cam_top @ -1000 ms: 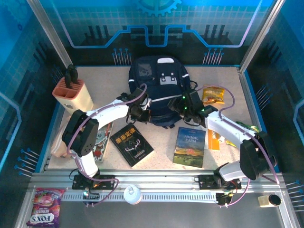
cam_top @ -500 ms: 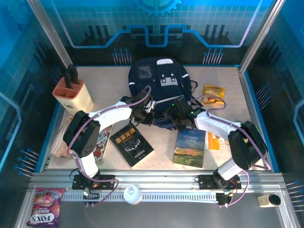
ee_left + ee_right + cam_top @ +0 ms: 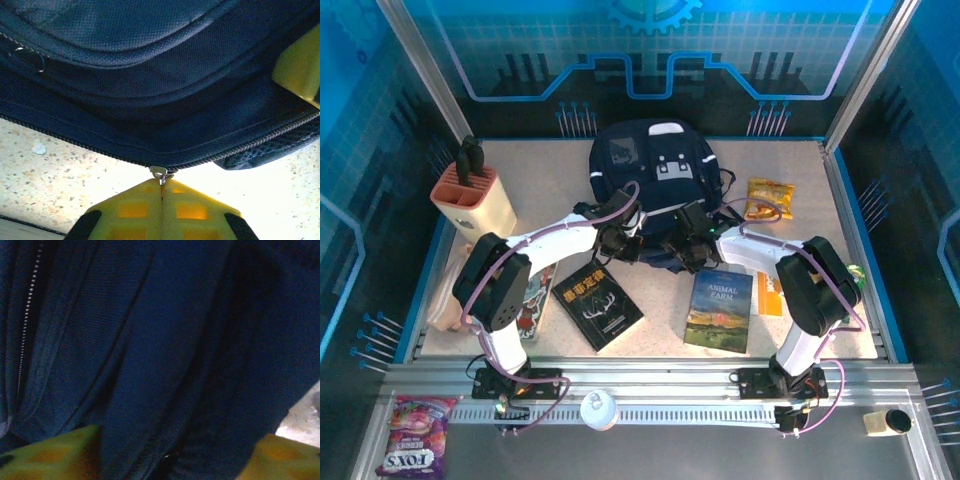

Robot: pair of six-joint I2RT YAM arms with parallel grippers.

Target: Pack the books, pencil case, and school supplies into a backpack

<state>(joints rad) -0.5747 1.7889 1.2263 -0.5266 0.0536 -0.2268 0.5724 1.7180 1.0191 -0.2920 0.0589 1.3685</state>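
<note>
Two claws meet the backpack (image 3: 655, 165) at its near edge. My left claw (image 3: 161, 186) is pressed together on the zipper pull (image 3: 160, 173) at the seam. My right claw (image 3: 172, 452) stands apart, with dark backpack fabric lying between its fingers (image 3: 50, 455).

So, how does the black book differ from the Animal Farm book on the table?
The black book has a dark cover with an antlered skull; the Animal Farm book shows a green-blue landscape. The black book lies clearly turned, the Animal Farm book almost square to the table edge. Both lie flat, cover up, outside the backpack.
</note>
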